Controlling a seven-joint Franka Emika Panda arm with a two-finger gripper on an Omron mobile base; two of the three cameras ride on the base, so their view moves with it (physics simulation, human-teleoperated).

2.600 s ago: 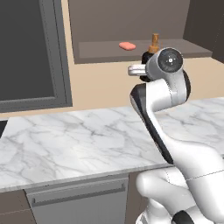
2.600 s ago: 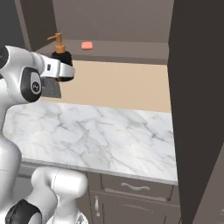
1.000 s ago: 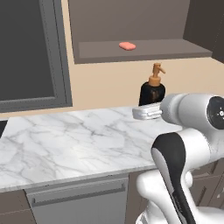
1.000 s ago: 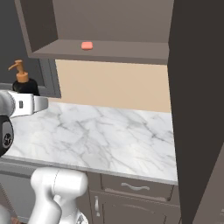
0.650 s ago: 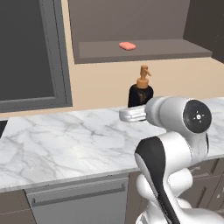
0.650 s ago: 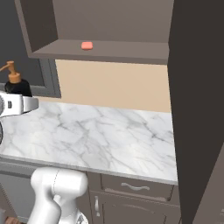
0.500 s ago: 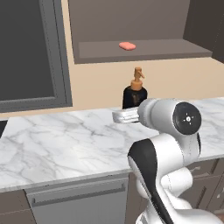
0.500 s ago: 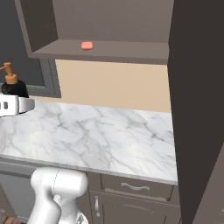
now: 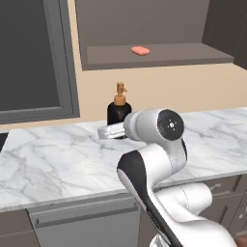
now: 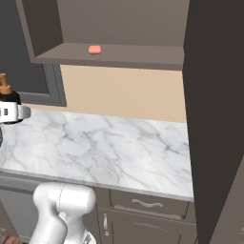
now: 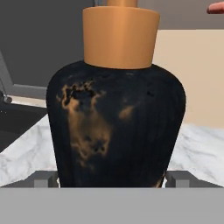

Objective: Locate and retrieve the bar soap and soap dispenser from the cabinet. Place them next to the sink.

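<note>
My gripper [image 9: 114,131] is shut on the soap dispenser [image 9: 118,108], a squat black bottle with an orange-brown pump, and holds it upright low over the marble counter [image 9: 48,159]. In the hand view the soap dispenser [image 11: 116,127] sits between the two fingertips [image 11: 43,178]. In the right base view the gripper [image 10: 12,113] and soap dispenser [image 10: 5,90] are at the far left edge. I cannot tell whether the bottle touches the counter. The pink bar soap [image 9: 140,50] lies on the shelf of the open cabinet [image 9: 193,52], up and to the right of the gripper. The sink's dark edge [image 11: 19,120] lies to the left.
A dark window with a grey frame [image 9: 62,72] stands behind the counter's left part. A tall dark cabinet side [image 10: 214,119] rises at the right. Grey drawer fronts [image 10: 143,202] run below the counter's front edge.
The arm has swung left along the counter with the soap dispenser in its grip. The bar soap has stayed on the shelf.
</note>
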